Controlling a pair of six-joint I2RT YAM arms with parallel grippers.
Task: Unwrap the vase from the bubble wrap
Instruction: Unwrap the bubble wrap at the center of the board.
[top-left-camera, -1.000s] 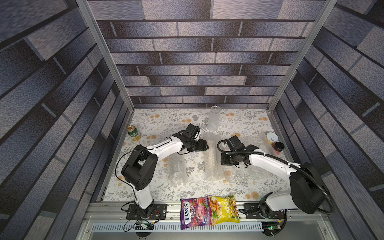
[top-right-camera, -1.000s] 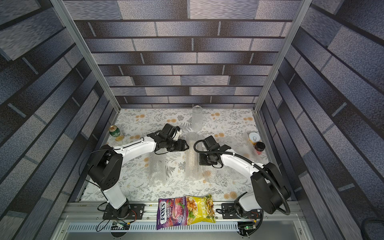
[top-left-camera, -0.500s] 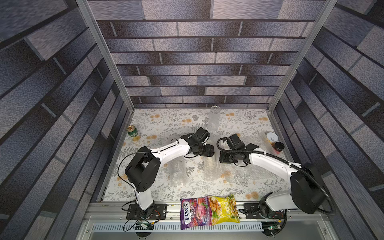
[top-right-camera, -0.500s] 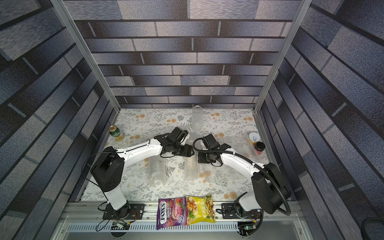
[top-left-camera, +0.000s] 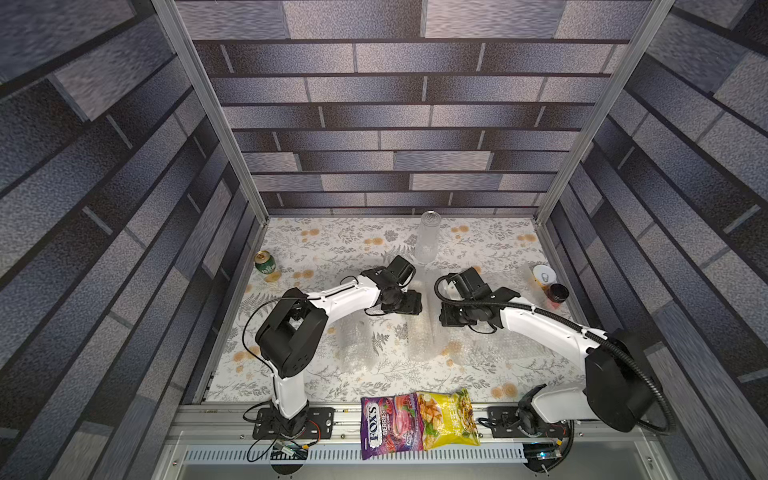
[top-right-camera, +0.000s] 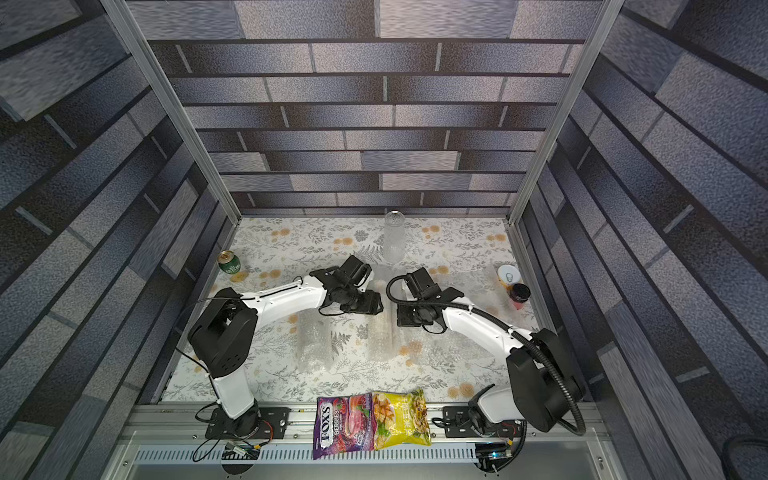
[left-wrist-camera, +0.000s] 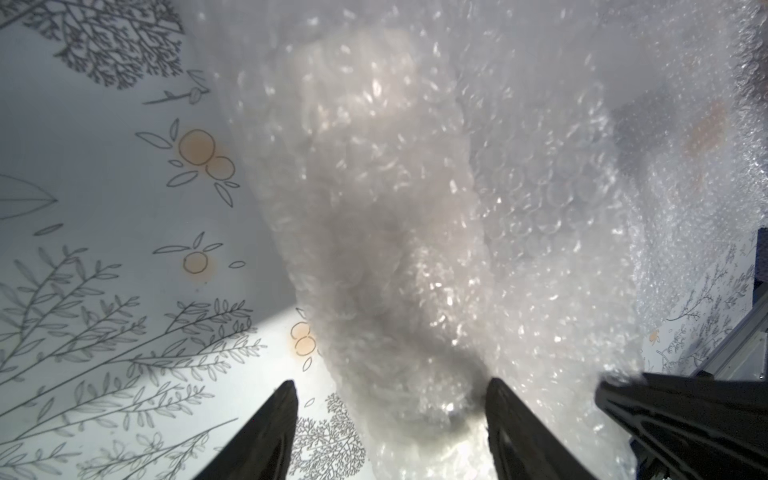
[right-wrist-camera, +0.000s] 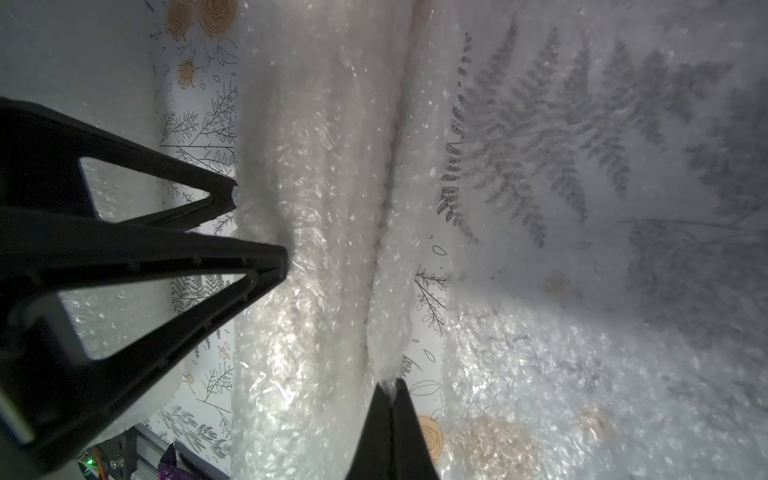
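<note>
Your left pincer (left-wrist-camera: 392, 382) stands half open astride a roll of bubble wrap (left-wrist-camera: 374, 208) lying near the middle of the table (top-left-camera: 332, 245), brushing it on 1 side; your right pincer (right-wrist-camera: 390, 384), just beside, is pinched tight on a raised fold of that wrap.

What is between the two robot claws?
The bubble wrap bundle, in the right wrist view, lies between the left gripper and the right gripper pinching its edge.
</note>
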